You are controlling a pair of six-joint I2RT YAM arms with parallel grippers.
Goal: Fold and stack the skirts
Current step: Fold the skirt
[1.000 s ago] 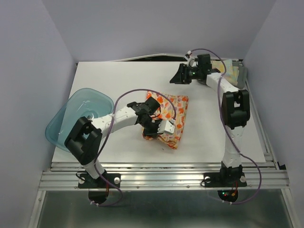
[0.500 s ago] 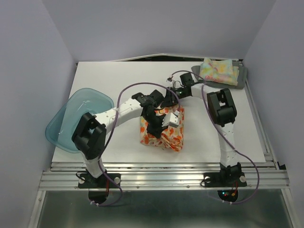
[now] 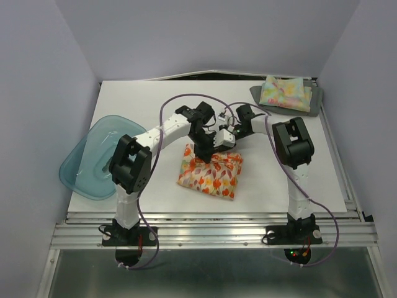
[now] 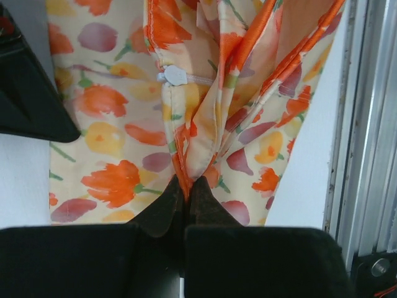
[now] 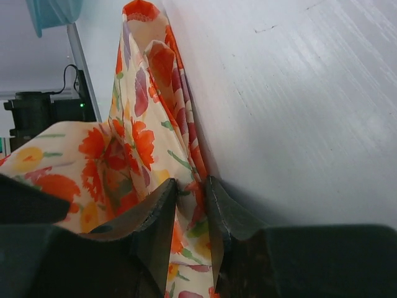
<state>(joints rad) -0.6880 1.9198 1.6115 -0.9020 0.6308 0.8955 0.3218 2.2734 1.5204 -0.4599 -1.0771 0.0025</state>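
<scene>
The white skirt with orange-red flowers (image 3: 211, 175) lies folded at the table's middle, its top edge gathered up. My left gripper (image 3: 206, 155) is shut on a raised fold of that skirt (image 4: 205, 124), fingertips (image 4: 200, 192) pressed together over the orange hem. My right gripper (image 3: 219, 146) meets it from the right; its fingers (image 5: 162, 198) are shut on a bunched ridge of the same skirt (image 5: 139, 136) just above the table. The pastel floral skirt (image 3: 284, 92) sits folded on the dark grey skirt (image 3: 315, 105) at the back right.
A translucent blue basin (image 3: 99, 158) overhangs the table's left edge and shows at the top left of the right wrist view (image 5: 53, 12). The metal rail (image 3: 211, 233) runs along the front edge (image 4: 366, 124). Both arms cross closely over the skirt.
The right arm swung from the back-right stack down to the orange-flowered skirt and closed on it. The left gripper carried its edge back and up, doubling the skirt over.
</scene>
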